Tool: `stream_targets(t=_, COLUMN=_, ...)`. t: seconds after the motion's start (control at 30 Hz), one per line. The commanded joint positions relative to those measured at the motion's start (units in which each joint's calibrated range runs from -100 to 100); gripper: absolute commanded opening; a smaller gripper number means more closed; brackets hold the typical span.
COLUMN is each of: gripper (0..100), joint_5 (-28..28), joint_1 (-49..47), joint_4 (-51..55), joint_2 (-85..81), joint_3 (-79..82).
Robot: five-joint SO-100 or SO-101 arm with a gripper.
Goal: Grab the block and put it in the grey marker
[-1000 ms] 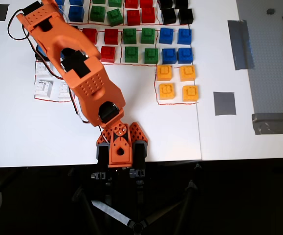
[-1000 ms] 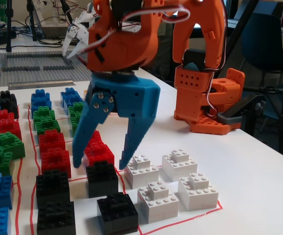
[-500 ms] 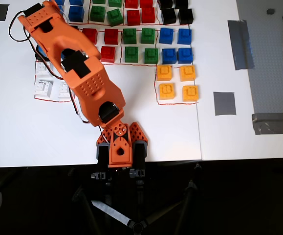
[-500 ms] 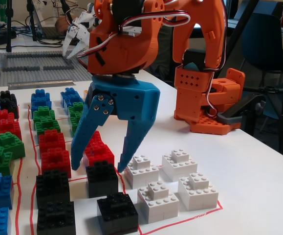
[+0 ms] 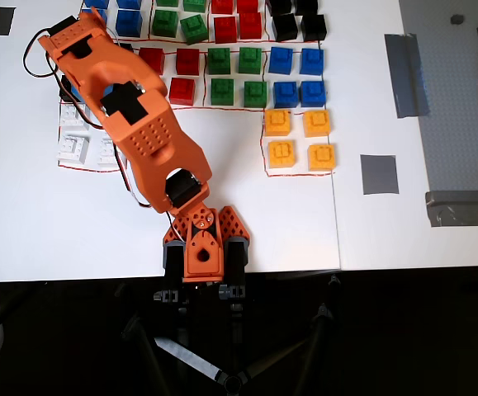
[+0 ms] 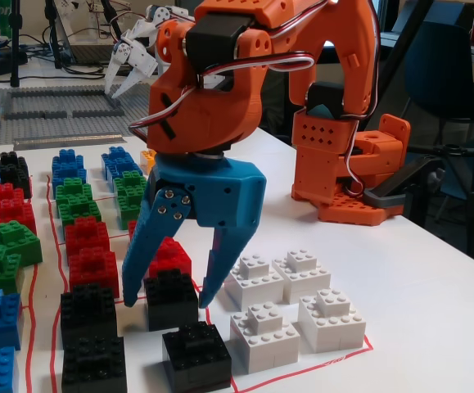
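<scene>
Straddling a black block [image 6: 171,299] in the fixed view, the blue pincer [image 6: 171,295] hangs with its two fingers spread apart, one on each side of the block, neither visibly pressing it. That block sits on the white desk [image 6: 433,295], just in front of a red brick [image 6: 169,255] and just left of four white bricks [image 6: 290,311]. In the overhead view the grey marker [image 5: 379,174] lies well apart from the block, right of the yellow bricks [image 5: 300,139].
</scene>
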Motion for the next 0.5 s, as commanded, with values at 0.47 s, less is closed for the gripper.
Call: stream_targets(t=0.47, gripper=0, joint_5=3.0, joint_1=-1.3, joint_4=-1.7, joint_2=-2.3, joint_3=-2.6)
